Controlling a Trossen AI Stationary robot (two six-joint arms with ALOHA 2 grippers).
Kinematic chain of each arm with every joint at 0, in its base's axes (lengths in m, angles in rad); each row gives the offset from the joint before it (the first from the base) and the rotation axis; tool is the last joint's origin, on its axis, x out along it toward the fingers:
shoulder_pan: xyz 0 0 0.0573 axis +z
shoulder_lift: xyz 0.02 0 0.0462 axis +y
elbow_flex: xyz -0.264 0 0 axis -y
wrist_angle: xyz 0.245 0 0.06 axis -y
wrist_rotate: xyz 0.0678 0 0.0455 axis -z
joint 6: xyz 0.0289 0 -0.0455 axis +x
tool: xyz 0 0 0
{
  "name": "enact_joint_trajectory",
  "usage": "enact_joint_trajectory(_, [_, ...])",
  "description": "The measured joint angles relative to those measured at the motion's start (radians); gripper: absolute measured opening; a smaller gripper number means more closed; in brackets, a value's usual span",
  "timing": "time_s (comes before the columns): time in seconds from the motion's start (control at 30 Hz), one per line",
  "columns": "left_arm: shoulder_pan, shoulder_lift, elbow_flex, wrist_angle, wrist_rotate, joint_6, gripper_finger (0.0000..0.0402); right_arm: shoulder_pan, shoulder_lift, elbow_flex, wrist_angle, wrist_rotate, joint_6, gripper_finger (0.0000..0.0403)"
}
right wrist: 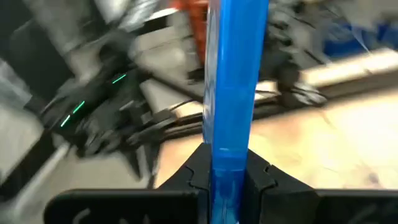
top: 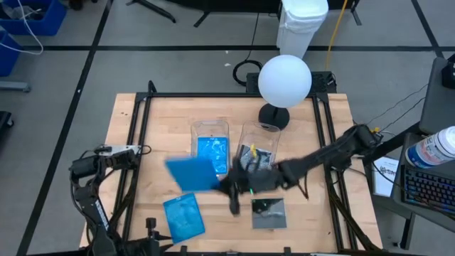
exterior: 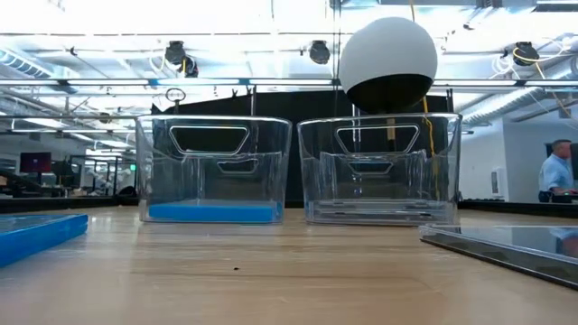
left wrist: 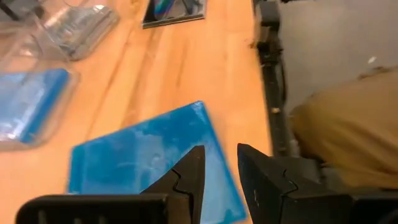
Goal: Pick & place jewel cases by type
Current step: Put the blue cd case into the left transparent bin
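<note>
Tabletop [top: 128, 114]: right-wrist-only claw-gripped blue case [right wrist: 231, 81]

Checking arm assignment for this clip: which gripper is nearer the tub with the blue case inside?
Right. The right gripper, shut on a blue jewel case, is just beside the tub holding the blue case. The left gripper waits farther off near the table's left edge.

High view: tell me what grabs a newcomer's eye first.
The right claw reaches across mid-table, clamped on a bright blue jewel case held in the air beside the left tub. Another blue case lies near the front edge, and a big white ball lamp stands behind the tubs.
</note>
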Motion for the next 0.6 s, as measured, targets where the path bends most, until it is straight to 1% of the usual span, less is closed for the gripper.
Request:
enact_joint_trajectory(0.1, [0.013,0.000,0.000,-0.031,-0.001,0.027,0.0101,-0.098,-0.012,0.000,-0.089,-0.018,0.166,0.0024])
enact_joint_trajectory(0.23, [0.024,0.000,0.000,-0.052,0.005,0.045,0.0101,-0.211,0.000,0.000,-0.240,-0.103,0.343,0.0029])
enact_joint_trajectory(0.3, [0.023,0.000,0.000,-0.053,0.023,0.061,0.0101,-0.257,0.008,0.000,-0.328,-0.150,0.448,0.0035])
enact_joint_trajectory(0.37, [0.020,0.000,0.000,-0.058,0.056,0.069,0.0101,-0.289,0.011,-0.003,-0.396,-0.163,0.508,0.0035])
enact_joint_trajectory(0.43, [0.010,0.000,0.000,-0.068,0.073,0.065,0.0101,-0.313,0.023,-0.001,-0.383,-0.164,0.520,0.0027])
enact_joint_trajectory(0.53, [-0.006,0.000,0.000,-0.070,0.077,0.064,0.0101,-0.332,0.031,-0.001,-0.371,-0.227,0.577,0.0024])
enact_joint_trajectory(0.6, [-0.018,0.000,0.000,-0.071,0.077,0.059,0.0101,-0.332,0.057,0.001,-0.327,-0.246,0.608,0.0024])
